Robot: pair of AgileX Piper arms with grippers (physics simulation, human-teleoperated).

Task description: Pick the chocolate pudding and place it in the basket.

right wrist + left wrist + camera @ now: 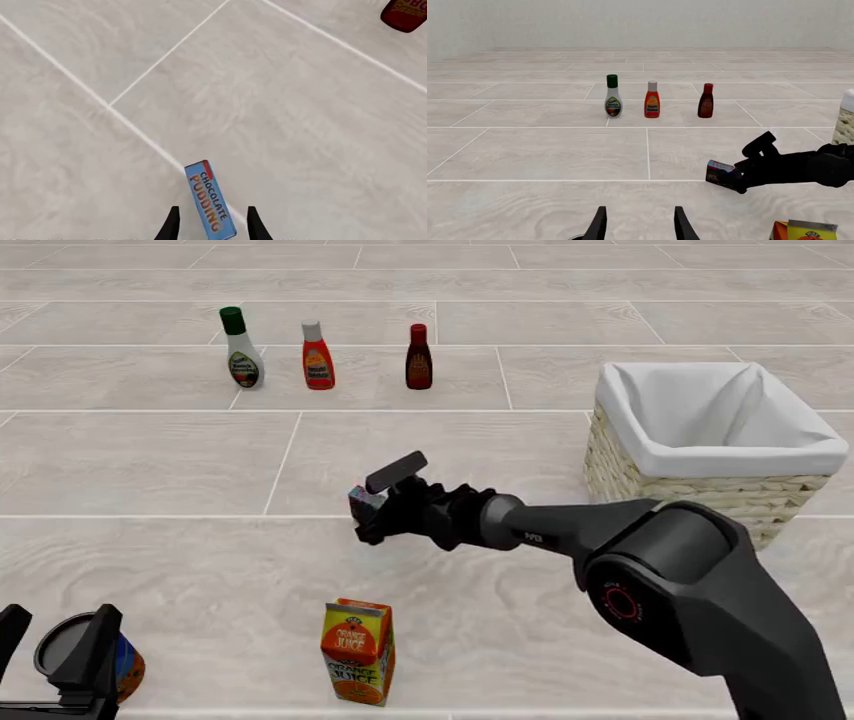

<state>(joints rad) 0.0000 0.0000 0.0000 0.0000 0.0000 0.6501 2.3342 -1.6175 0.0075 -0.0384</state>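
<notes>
Right gripper (pixel 363 510) was open around the chocolate pudding (pixel 360 502), carton standing on the table between the two fingers; in the right wrist view the pudding (pixel 209 200) stood edge-on between the fingertips (pixel 172 224), blue edge with the lettering facing the camera, a thin red strip along one side. From the left wrist view the same carton (pixel 721 174) showed its dark brown face with a light label, standing at the tip of the right gripper (pixel 735 176). The basket (pixel 711 492) sat well apart from the right gripper, off to its right and a bit farther back, white cloth lining folded over the rim, nothing seen inside. Orange juice carton (pixel 358 652) stood upright on the table nearer the camera than the right gripper, almost straight below it in the front view. Three bottles stood in a row far ahead of the right gripper: green-capped white bottle (pixel 242 348), red bottle with white cap (pixel 316 356), dark red bottle (pixel 418 358). Left gripper (pixel 639 225) had its fingers apart, holding nothing, low at the near left of the table; a round dark-lidded can (pixel 83 658) lay just beside it.
</notes>
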